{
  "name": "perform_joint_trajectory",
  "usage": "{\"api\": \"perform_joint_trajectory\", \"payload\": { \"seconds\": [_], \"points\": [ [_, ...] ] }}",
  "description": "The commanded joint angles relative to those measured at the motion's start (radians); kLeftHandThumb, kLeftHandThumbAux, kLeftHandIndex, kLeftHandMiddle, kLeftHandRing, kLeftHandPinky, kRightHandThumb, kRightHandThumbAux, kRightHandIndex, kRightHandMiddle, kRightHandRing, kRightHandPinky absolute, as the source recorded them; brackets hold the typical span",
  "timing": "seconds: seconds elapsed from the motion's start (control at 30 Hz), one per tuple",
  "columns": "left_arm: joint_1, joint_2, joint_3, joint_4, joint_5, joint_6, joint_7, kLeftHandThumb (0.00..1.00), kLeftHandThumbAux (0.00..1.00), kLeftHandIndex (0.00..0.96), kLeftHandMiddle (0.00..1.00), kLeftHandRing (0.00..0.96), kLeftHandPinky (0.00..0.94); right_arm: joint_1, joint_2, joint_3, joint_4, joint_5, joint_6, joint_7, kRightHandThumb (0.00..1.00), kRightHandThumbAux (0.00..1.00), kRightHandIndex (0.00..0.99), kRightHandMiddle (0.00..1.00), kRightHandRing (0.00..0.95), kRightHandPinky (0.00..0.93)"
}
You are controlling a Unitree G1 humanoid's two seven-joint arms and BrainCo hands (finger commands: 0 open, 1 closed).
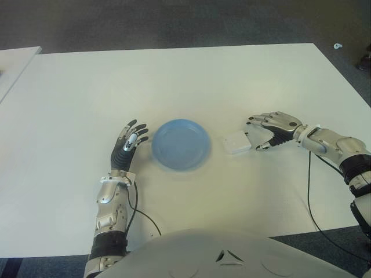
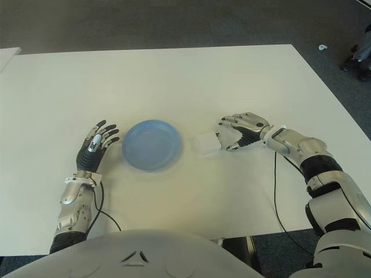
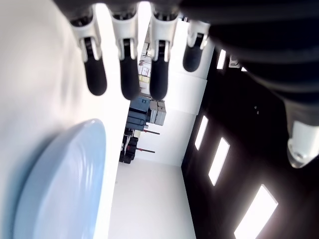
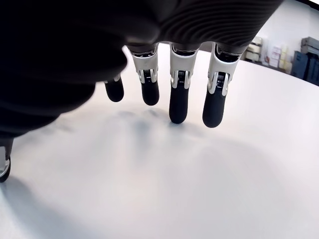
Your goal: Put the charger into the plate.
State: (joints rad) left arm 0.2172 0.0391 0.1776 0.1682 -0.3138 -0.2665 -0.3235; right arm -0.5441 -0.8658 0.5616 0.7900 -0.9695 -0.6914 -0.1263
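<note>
just beside right robot hand [image 1: 264,134], maybe touching: charger [image 1: 237,142].

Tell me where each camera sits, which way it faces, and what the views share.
Left eye view: on the head, looking down at the table; both arms show.
Right eye view: same, from slightly to the right; the right hand is beside the charger.
Left wrist view: on the left arm, past the left hand to the plate.
Right wrist view: on the right arm, spread fingers over bare table.
Shared: plate, in both eye views and the left wrist view.
</note>
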Motion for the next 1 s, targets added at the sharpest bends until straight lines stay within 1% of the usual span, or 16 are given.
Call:
{"api": "perform_joint_trajectory", "payload": {
  "seconds": [0.03,0.3,0.63,0.83,0.97,1.0],
  "points": [
    [0.01,-0.004,-0.004,0.007,0.007,0.004,0.005,0.0,0.479,0.142,0.252,0.261,0.272,-0.004,0.029,0.032,0.028,-0.018,0.007,0.03,0.577,0.36,0.007,0.102,0.159,0.258],
    [0.006,-0.004,-0.001,0.015,0.003,0.005,0.004,0.0,0.48,0.144,0.249,0.258,0.271,-0.03,0.045,0.039,0.036,-0.011,0.007,0.04,0.588,0.34,0.006,0.098,0.15,0.249],
    [0.0,-0.002,0.0,0.022,0.003,0.008,0.003,0.0,0.475,0.141,0.251,0.259,0.269,-0.041,0.056,0.035,0.023,0.002,0.006,0.051,0.582,0.336,0.003,0.104,0.15,0.251],
    [0.0,-0.003,-0.001,0.023,0.005,0.01,0.006,0.0,0.475,0.139,0.248,0.256,0.27,-0.04,0.082,0.028,-0.045,0.017,0.022,0.081,0.594,0.335,0.006,0.119,0.158,0.255],
    [0.001,-0.006,-0.003,0.02,0.006,0.01,0.01,0.0,0.473,0.137,0.246,0.255,0.267,-0.038,0.088,0.025,-0.062,0.023,0.025,0.095,0.609,0.343,0.01,0.124,0.166,0.271],
    [0.001,-0.006,-0.002,0.02,0.006,0.009,0.01,0.0,0.473,0.137,0.246,0.254,0.266,-0.04,0.097,0.027,-0.066,0.022,0.027,0.095,0.61,0.346,0.01,0.124,0.168,0.273]
  ]
}}
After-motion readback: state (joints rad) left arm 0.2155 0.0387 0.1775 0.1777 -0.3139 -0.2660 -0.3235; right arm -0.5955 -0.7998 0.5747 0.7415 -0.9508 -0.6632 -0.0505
